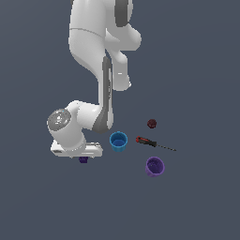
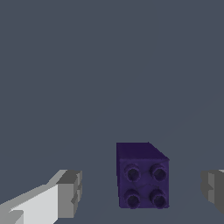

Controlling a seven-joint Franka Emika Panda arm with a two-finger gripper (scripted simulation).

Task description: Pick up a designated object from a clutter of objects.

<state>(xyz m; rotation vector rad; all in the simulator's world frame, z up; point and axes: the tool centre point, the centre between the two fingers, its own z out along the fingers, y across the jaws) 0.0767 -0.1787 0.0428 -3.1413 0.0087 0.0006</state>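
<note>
The designated object is a tiny dark purple knobbly block (image 2: 142, 177); in the exterior view only a sliver of the block (image 1: 84, 160) shows under the hand. My gripper (image 2: 142, 192) is open, and the block sits on the floor between the two grey fingertips (image 2: 70, 192), apart from both. In the exterior view the gripper (image 1: 83, 157) hangs low over the block, on that view's left of the clutter. A blue cup (image 1: 118, 141), a purple cup (image 1: 154, 166), a red-handled screwdriver (image 1: 152, 143) and a dark red lump (image 1: 151, 123) lie nearby.
The blue cup stands closest to the hand, just on the exterior view's right of it. The white arm (image 1: 101, 56) rises above the scene. A plain grey floor (image 1: 197, 206) lies all around.
</note>
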